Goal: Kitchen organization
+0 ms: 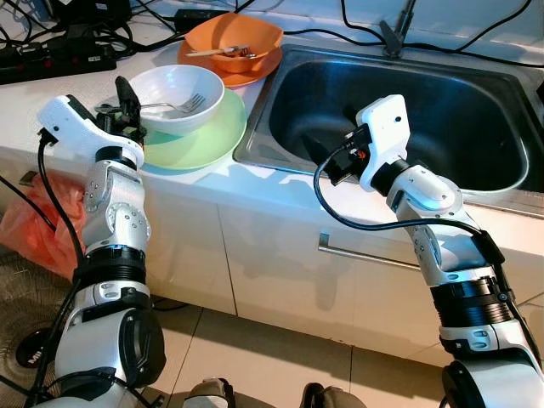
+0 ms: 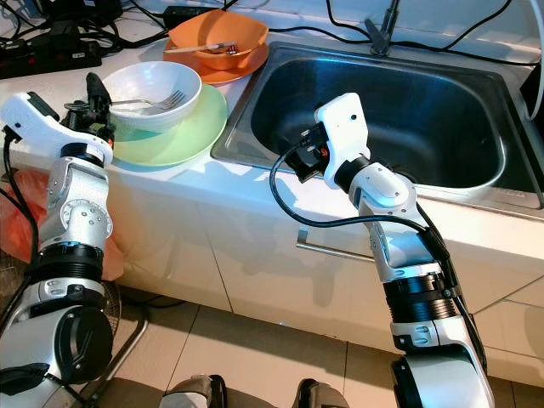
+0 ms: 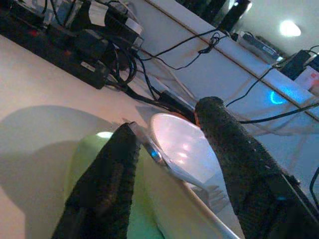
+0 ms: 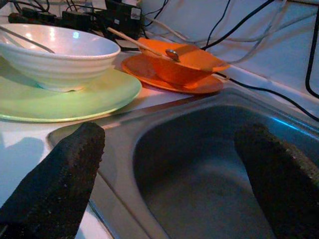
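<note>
my left gripper (image 1: 127, 106) sits at the 9 o'clock edge of the white bowl (image 1: 177, 98), fingers spread open with a fork's handle between them. the fork (image 1: 183, 105) lies inside that bowl, which stands on the green plate (image 1: 200, 136). at 1 o'clock from it, an orange bowl (image 1: 234, 41) with utensils rests on an orange plate (image 1: 255, 68). my right gripper (image 4: 169, 164) hangs open over the sink (image 1: 459, 110), near its 9 o'clock rim, holding nothing
</note>
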Robot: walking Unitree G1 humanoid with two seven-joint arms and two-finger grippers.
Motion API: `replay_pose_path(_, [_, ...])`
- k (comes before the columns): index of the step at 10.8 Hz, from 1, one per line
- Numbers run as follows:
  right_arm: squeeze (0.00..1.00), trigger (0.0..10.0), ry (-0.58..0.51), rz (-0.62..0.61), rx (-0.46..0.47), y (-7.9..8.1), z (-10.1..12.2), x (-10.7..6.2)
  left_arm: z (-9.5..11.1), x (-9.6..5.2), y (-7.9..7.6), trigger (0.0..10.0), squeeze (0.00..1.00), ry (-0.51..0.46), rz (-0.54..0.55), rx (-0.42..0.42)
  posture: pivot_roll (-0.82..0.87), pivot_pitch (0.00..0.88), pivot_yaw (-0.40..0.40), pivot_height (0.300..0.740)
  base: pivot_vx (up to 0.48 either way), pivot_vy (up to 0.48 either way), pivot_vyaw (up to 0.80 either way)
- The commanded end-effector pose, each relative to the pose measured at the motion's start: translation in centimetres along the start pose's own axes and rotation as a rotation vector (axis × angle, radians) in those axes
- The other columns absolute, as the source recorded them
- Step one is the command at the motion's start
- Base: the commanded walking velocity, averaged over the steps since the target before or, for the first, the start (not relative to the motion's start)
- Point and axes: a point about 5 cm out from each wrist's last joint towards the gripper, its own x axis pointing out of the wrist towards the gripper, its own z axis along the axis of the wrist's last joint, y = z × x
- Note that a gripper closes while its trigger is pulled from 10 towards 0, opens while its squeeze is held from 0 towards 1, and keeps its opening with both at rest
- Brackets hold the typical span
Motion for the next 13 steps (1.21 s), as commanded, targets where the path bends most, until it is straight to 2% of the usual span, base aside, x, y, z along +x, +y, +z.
replay_pose_path(1, [0.0, 10.0, -0.007, -0.005, 0.004, -0.1, 0.0, -0.2, 0.6, 0.4, -0.7, 0.0, 0.0, -0.019, -0.016, -0.023, 0.02, 0.111, 0.023, 0.74, 0.0, 0.0, 0.0])
replay_pose_path(3, [0.0, 10.0, -0.006, -0.01, 0.003, -0.2, -0.1, -0.2, 0.6, 0.4, -0.7, 0.0, 0.0, -0.02, -0.003, -0.062, 0.02, 0.11, 0.024, 0.74, 0.0, 0.0, 0.0])
replay_pose_path(5, [0.0, 10.0, -0.004, -0.011, 0.005, -0.2, -0.2, -0.2, 0.9, 0.5, -1.2, 0.0, 0.0, -0.031, -0.043, -0.104, 0.02, 0.108, 0.027, 0.74, 0.0, 0.0, 0.0])
replay_pose_path(12, [0.0, 10.0, -0.007, -0.024, 0.017, -0.3, -0.4, -0.4, 1.6, 0.6, -1.4, 0.0, 0.0, -0.022, -0.049, -0.071, 0.03, 0.109, 0.035, 0.74, 0.0, 0.0, 0.0])
replay_pose_path(13, [0.0, 10.0, 0.003, -0.028, 0.016, -0.3, -0.5, -0.5, 1.7, 0.6, -1.3, 0.0, 0.0, -0.022, -0.025, -0.106, 0.03, 0.102, 0.028, 0.74, 0.0, 0.0, 0.0])
